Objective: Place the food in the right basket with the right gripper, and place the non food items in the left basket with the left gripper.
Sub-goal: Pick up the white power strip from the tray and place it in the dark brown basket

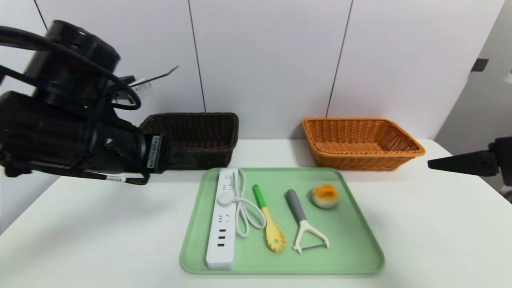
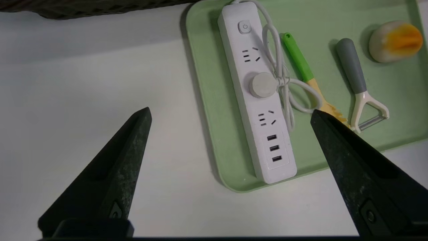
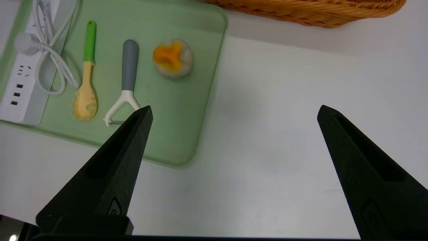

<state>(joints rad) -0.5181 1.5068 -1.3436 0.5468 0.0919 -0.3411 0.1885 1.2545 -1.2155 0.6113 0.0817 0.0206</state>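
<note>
A green tray holds a white power strip with its coiled cord, a green-handled yellow pasta spoon, a grey-handled white peeler and a round white-and-orange bun. The dark brown left basket and orange right basket stand behind it. My left gripper hangs open above the table by the tray's left edge, with nothing in it. My right gripper is open over bare table right of the tray, empty; only one fingertip shows in the head view.
The white table stretches wide on both sides of the tray. A white panelled wall stands right behind the baskets. My bulky left arm hangs in front of the left basket's near corner.
</note>
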